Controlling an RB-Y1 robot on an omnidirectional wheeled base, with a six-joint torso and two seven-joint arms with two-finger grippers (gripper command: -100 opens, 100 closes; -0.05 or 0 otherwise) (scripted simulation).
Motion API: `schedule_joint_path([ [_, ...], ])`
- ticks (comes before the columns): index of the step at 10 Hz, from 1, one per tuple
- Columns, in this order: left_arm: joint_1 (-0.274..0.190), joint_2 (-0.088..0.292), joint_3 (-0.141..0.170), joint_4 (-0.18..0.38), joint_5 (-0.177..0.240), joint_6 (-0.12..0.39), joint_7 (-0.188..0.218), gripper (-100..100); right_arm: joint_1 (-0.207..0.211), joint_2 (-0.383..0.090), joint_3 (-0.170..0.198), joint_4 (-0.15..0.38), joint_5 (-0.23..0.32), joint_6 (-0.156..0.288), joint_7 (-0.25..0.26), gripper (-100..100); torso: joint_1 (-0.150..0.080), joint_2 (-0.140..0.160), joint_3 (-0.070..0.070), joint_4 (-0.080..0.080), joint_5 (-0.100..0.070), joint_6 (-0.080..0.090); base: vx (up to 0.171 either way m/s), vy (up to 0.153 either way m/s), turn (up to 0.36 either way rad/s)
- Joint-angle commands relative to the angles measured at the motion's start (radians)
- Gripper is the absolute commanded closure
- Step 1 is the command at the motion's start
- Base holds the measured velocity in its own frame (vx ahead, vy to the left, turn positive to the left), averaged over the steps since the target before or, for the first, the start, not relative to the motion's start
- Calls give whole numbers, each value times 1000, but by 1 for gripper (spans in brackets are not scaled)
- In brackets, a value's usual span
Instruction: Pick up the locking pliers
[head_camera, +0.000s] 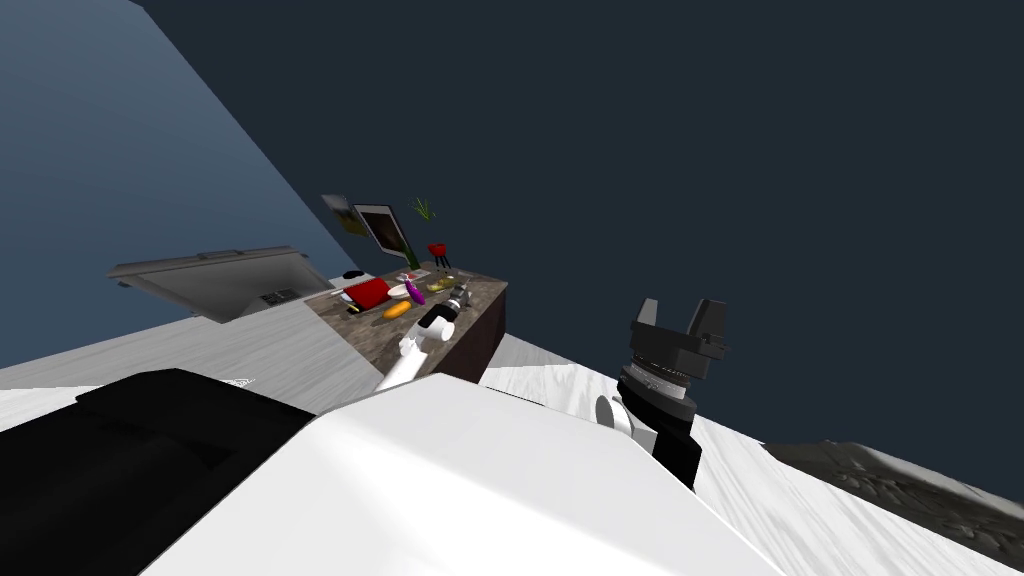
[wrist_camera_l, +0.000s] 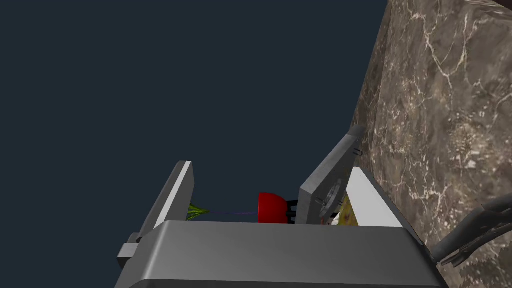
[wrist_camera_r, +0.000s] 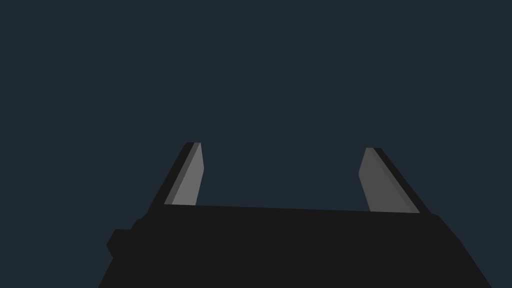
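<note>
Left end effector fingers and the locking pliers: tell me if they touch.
Apart. The left wrist view shows the dark background and a distant red object between the open fingers and the dark grey locking pliers lying off to one side.

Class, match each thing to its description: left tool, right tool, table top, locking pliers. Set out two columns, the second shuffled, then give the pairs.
1 left tool
2 right tool
3 table top
4 locking pliers

A dark grey, lying on the marble
B open, before a plain dark wall
C brown, veined like marble
D open, close beside the table top

Pairs: 1-D, 2-B, 3-C, 4-A
</note>
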Motion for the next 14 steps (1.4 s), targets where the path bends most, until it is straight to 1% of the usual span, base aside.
schedule_joint_path([
  [1,-43,33,0,50,30,50,-10,-100,0,0,0,0,0,0,0,0,0,0,0,0,0,0,-30,18,-39],
  [2,-43,33,0,63,30,65,-10,-100,0,0,0,0,0,0,0,0,0,0,0,0,0,0,-28,16,-45],
  [3,-81,57,-2,102,54,99,-21,-100,0,0,0,0,0,0,0,0,0,0,0,0,0,0,-34,15,-57],
  [4,-81,57,-2,113,54,119,-21,-100,0,0,0,0,0,0,0,0,0,0,0,0,0,0,-27,14,-28],
  [5,-118,80,-4,153,78,146,-32,-100,0,0,0,0,0,0,0,0,0,0,0,0,0,0,-28,18,-37],
  [6,-118,80,-4,163,78,170,-32,-100,0,0,0,0,0,0,0,0,0,0,0,0,0,0,-23,16,-39],
  [7,-156,103,-6,208,102,196,-43,-100,0,0,0,0,0,0,0,0,0,0,0,0,0,0,-29,14,-54],
  [8,-156,103,-6,213,102,225,-43,-100,0,0,0,0,0,0,0,0,0,0,0,0,0,0,-23,14,-25],
  [9,-194,125,-9,252,126,254,-55,-100,0,0,0,0,0,0,0,0,0,0,0,0,0,0,-23,22,-43],
  [10,-194,125,-9,264,126,282,-55,-100,0,0,0,0,0,0,0,0,0,0,0,0,0,0,-19,19,-30],
  [11,-231,146,-12,298,150,315,-66,-100,0,0,0,0,0,0,0,0,0,-1,0,0,0,0,-25,19,-43],
  [12,-231,146,-12,314,150,337,-66,-100,0,0,0,0,0,0,0,0,0,0,0,0,0,0,-25,18,-29],
  [13,-268,166,-16,344,173,375,-78,-100,0,0,0,0,0,0,0,0,0,0,0,0,0,0,-28,22,-41],
  [14,-268,166,-16,364,173,391,-78,-100,0,0,0,0,0,0,0,0,0,0,0,0,0,0,-21,20,-28],
])
